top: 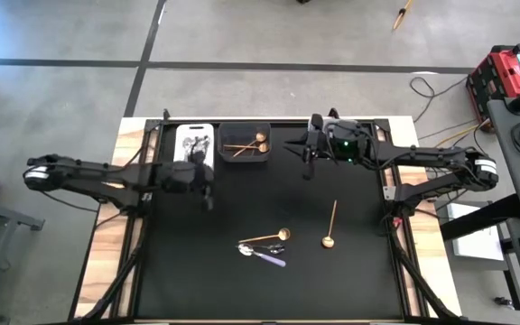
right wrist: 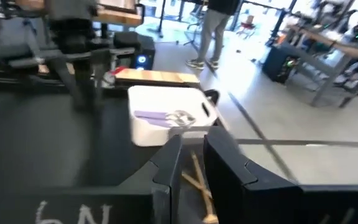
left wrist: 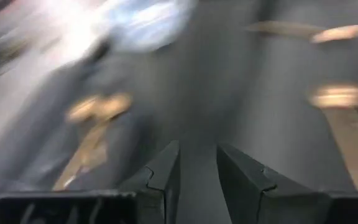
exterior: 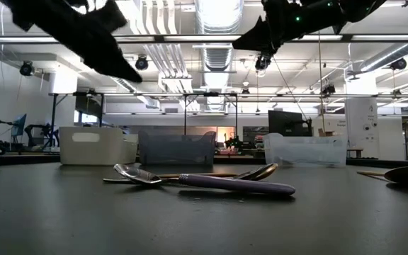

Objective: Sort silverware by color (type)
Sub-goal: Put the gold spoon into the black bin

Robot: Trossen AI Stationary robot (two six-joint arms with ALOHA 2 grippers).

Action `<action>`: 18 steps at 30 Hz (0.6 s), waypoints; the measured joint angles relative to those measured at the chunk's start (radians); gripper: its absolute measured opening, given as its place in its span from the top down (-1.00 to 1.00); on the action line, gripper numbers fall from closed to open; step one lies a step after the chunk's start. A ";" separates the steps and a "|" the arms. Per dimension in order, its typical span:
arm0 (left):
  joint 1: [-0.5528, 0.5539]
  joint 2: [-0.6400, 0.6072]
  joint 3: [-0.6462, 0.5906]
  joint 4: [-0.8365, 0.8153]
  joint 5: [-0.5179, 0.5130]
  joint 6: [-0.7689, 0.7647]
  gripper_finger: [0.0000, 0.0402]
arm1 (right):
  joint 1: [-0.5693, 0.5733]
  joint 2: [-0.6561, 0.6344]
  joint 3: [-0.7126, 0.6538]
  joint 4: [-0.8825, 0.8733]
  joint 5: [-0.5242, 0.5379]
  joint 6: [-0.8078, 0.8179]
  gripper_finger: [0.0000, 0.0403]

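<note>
Four pieces of silverware lie flat on the black mat. They are a gold spoon, a lilac-handled silver spoon crossing its near side, a dark spoon between them, and another gold spoon to their right. More lilac-handled pieces lie in the white bin. Gold spoons lie in the dark bin. My left gripper hangs above the mat, near side of the white bin. A narrow gap shows between its fingers, with nothing in it. My right gripper hovers right of the dark bin, pointing at the bins, fingers slightly apart and empty.
A clear bin stands right of the dark one at the table's far edge; in the high view my right arm covers it. The bare mat stretches toward the near edge. Beyond the table a person's legs show on the room's floor.
</note>
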 joint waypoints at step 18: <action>-0.035 -0.482 -0.302 0.281 0.221 0.112 0.63 | 0.239 0.160 0.004 0.045 0.003 0.233 0.71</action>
